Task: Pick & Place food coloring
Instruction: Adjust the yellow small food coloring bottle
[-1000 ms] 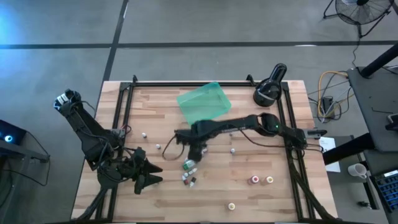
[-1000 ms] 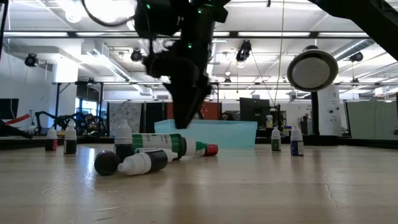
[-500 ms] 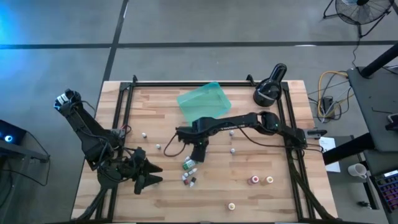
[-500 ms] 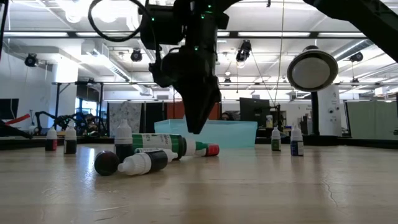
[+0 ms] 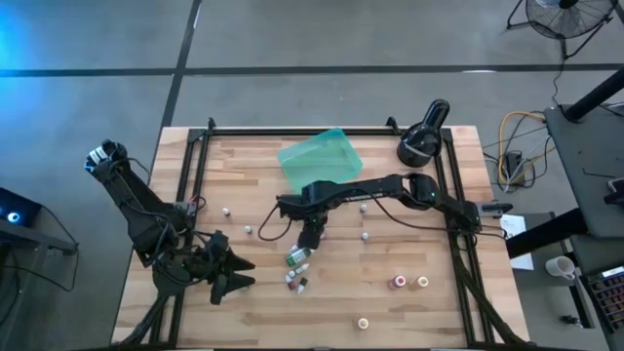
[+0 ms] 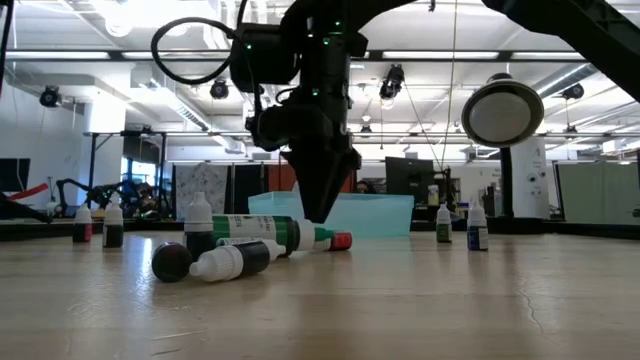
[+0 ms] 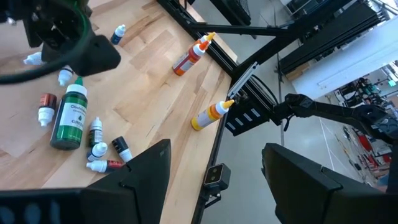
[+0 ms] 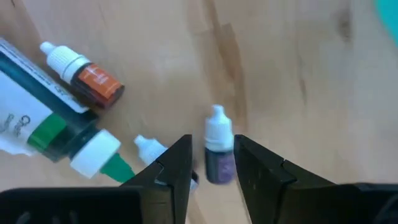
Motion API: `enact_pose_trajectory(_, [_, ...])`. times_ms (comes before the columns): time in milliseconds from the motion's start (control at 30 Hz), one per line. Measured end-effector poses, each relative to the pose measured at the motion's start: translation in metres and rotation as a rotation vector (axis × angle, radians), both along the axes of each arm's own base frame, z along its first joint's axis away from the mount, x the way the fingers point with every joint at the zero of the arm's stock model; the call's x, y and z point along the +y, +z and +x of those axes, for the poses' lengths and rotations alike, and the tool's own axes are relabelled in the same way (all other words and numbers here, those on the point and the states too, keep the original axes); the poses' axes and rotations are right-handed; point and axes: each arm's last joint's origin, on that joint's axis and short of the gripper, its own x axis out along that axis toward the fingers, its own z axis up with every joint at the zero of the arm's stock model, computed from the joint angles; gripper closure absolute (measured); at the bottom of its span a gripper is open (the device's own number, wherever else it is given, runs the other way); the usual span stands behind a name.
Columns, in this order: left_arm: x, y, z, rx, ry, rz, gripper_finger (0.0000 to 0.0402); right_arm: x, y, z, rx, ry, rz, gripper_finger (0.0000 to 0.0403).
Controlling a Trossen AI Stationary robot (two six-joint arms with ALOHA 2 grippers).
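light: bright, even, from ceiling strip lamps (image 6: 100, 55) | glare: blue flare on floor (image 5: 15, 39) beyond surface's far-left corner | shadows: faint | blur: right wrist view soft, low view's foreground defocused

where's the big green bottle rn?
High view: the big green bottle lies on its side near the table's middle, just below the right gripper, with a cluster of small bottles right beside it.
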Motion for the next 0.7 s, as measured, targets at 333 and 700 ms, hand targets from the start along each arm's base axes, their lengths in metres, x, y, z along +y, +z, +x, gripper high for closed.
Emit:
enact_pose_trajectory(333, [0.0,0.0,0.0,0.003,0.005,-0.009,0.0177,0.0,-0.016,0.003,0.009,0.011,-0.015,0.0306])
enact_pose_trajectory(700, [0.0,-0.001,0.0,0.006,0.008,-0.014,0.0177,0.0,-0.021,-0.001,0.05,-0.036,0.019,0.0321])
